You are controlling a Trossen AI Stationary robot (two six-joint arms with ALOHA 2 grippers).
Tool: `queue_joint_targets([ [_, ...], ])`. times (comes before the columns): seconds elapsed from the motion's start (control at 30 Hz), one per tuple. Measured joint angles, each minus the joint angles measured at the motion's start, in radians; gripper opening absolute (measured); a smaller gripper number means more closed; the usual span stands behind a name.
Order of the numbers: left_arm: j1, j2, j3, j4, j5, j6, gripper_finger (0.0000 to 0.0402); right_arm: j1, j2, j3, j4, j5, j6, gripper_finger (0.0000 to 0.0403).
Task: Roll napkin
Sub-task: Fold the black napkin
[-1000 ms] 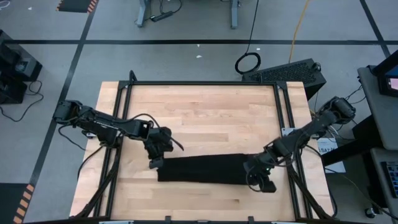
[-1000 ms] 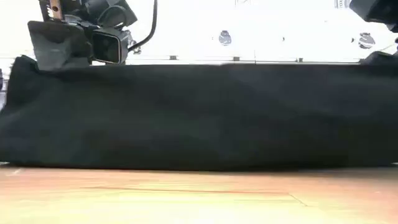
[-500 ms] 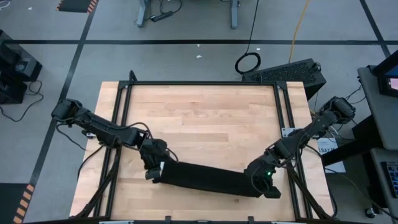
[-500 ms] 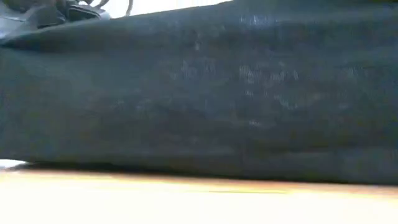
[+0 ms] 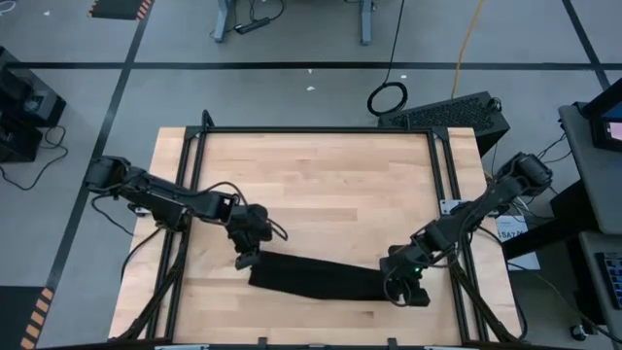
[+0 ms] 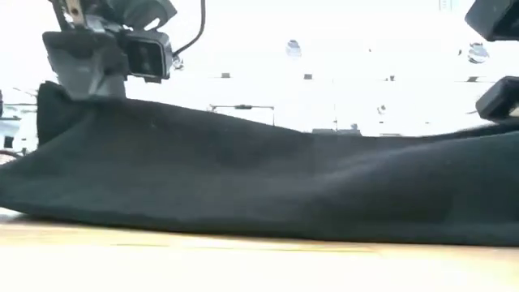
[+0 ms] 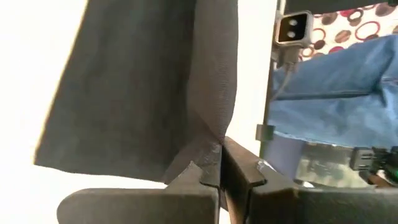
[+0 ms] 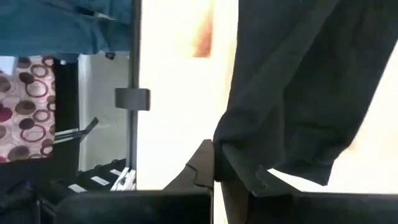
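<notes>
Seen from above, a light wooden desk (image 5: pixel 321 185) fills the middle of the frame, with a dark arm reaching in from each side. A black napkin (image 5: pixel 316 280) lies as a long narrow band across the lower middle of the desk, running from lower left toward lower right and sloping slightly downward.

The left hand (image 5: pixel 247 259) sits at the band's left end, its fingers pressed together and pinching an edge of the cloth; the left wrist view shows the fabric caught between the two dark fingertips (image 7: pixel 219 163).

The right hand (image 5: pixel 408 295) sits at the band's right end, in the lower right of the frame, and also pinches the cloth, with a fold gripped between its closed fingers (image 8: pixel 214 163).

In the low view the napkin (image 6: pixel 259 182) spreads across the whole width, higher at the left under the left hand (image 6: pixel 85 77) and lower toward the right.

A person's blue trouser leg (image 7: pixel 336 93) shows beyond the desk in the left wrist view.
</notes>
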Motion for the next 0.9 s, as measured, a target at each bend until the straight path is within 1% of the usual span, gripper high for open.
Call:
queue_joint_targets([
  [0.1, 0.016, 0.025, 0.000, 0.001, -0.007, 0.031, 0.0006, 0.000, 0.019, 0.000, 0.000, -0.001, 0.034, 0.0002],
  [0.17, 0.023, 0.035, 0.000, 0.005, -0.005, 0.033, 0.0006, 0.000, 0.021, 0.000, 0.008, -0.028, 0.075, 0.0002],
  [0.3, 0.025, 0.025, 0.000, 0.009, 0.047, 0.006, 0.0006, 0.010, -0.004, 0.000, 0.088, -0.171, 0.167, 0.0002],
  [0.37, 0.024, 0.007, 0.000, 0.016, 0.082, -0.011, 0.0006, 0.022, -0.023, 0.000, 0.157, -0.216, 0.219, 0.0002],
  [0.4, 0.024, -0.003, 0.000, 0.017, 0.097, -0.022, 0.0006, 0.032, -0.031, 0.000, 0.187, -0.221, 0.239, 0.0002],
  [0.53, 0.022, -0.028, 0.000, 0.013, 0.133, -0.024, 0.0006, 0.063, -0.049, 0.001, 0.262, -0.202, 0.268, 0.0002],
  [0.67, 0.022, -0.028, 0.000, 0.012, 0.130, -0.012, 0.0006, 0.085, -0.040, 0.000, 0.254, -0.159, 0.307, 0.0002],
  [0.77, 0.022, -0.028, 0.000, 0.011, 0.097, -0.001, 0.0006, 0.109, -0.040, 0.000, 0.251, -0.121, 0.334, 0.0002],
  [0.9, 0.022, -0.028, 0.000, 0.013, 0.113, -0.049, 0.0006, 0.151, -0.040, 0.000, 0.253, -0.058, 0.374, 0.0002],
])
